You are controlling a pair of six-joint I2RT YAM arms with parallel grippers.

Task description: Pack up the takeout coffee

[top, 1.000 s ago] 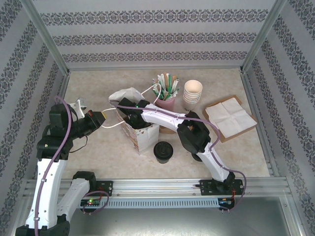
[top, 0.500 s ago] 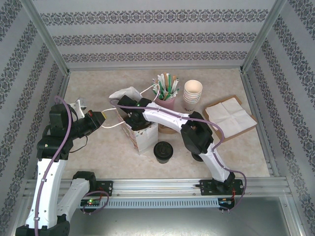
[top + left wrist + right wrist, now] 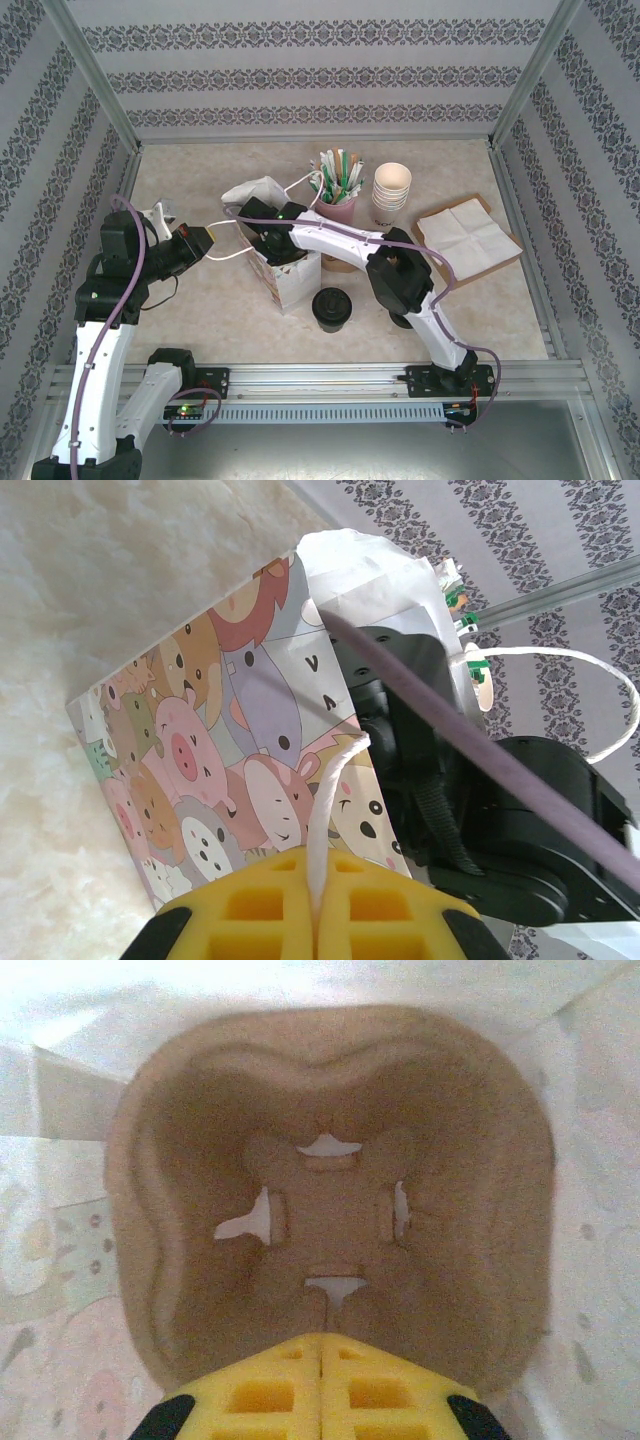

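A takeout coffee (image 3: 332, 305) with a round black lid stands on the table in front of the cartoon-printed paper bag (image 3: 290, 280). My left gripper (image 3: 318, 865) is shut on the bag's white string handle (image 3: 325, 800) and holds it out to the left of the bag (image 3: 200, 750). My right arm reaches down into the bag's mouth. Inside, the right gripper (image 3: 320, 1338) is shut, with nothing showing between its fingers. It hangs just above a brown cardboard cup carrier (image 3: 330, 1140) lying on the bag's bottom, whose cup well below it is vacant.
A pink cup of straws (image 3: 338, 190) and a stack of white lidless cups (image 3: 392, 190) stand behind the bag. A white napkin on brown card (image 3: 465, 235) lies at the right. The enclosure walls close in the table on three sides.
My right wrist is still over the bag's mouth. The left arm, the bag and the coffee have stayed in place.
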